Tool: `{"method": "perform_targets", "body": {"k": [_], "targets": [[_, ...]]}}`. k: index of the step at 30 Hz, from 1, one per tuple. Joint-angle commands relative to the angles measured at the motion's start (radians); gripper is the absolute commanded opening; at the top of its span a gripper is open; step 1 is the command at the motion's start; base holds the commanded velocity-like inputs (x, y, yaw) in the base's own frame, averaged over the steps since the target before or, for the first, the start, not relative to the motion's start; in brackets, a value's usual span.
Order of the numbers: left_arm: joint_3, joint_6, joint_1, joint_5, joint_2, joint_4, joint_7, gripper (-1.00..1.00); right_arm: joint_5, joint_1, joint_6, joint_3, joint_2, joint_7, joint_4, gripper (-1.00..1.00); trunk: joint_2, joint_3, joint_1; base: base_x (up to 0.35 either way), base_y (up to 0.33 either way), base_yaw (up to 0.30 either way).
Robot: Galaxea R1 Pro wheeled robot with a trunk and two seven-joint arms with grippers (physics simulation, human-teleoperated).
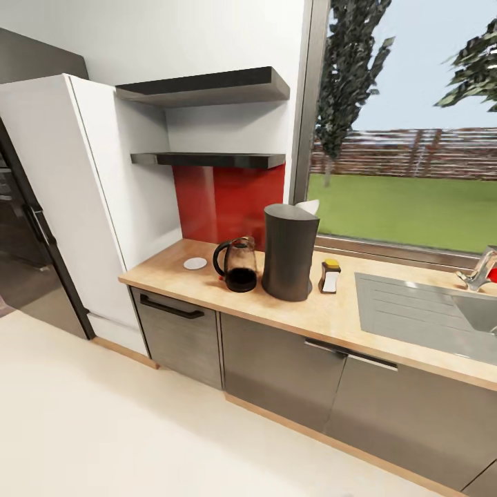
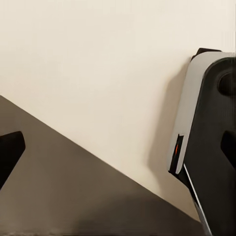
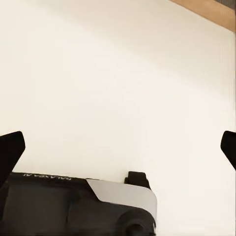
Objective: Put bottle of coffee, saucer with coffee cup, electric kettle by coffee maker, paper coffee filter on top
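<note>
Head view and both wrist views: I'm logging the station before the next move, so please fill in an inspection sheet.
Surface: kitchen countertop, light wood, inset sink.
Job's things: coffee maker upright, paper coffee filter on top; electric kettle and saucer on one side, bottle of coffee on the other; kitchen shelf bare.
Clutter: nothing seen.
Grippers: left gripper and right gripper open, over floor.
Cables: nothing seen.
Surroundings: fridge, window.

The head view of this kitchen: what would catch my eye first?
Probably the tall dark coffee maker standing mid-countertop, with the glass electric kettle close on one side and the small bottle of coffee on the other. Behind them a bright red wall panel sits under two dark shelves.
</note>
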Motion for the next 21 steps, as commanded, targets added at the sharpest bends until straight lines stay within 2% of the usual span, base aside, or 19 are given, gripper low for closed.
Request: {"method": "perform_targets", "body": {"k": [1,8,21], "targets": [[0.003,0.002,0.0,-0.005,-0.004,0.003,0.003,1.0,-0.01,0.002,0.002,0.009,-0.003,-0.003,0.001,1.0,-0.002,-0.002,0.001,0.0,0.0,0.0],[0.003,0.012,0.0,-0.006,-0.033,0.011,0.009,1.0,-0.01,0.007,0.021,0.007,-0.004,-0.002,0.001,1.0,-0.002,-0.001,0.001,0.0,0.0,-0.043],[-0.004,0.01,0.002,-0.007,-0.033,0.048,0.005,1.0,-0.01,0.033,0.02,0.007,-0.002,-0.001,0.001,1.0,-0.002,0.0,0.001,0.0,0.0,-0.006]]}}
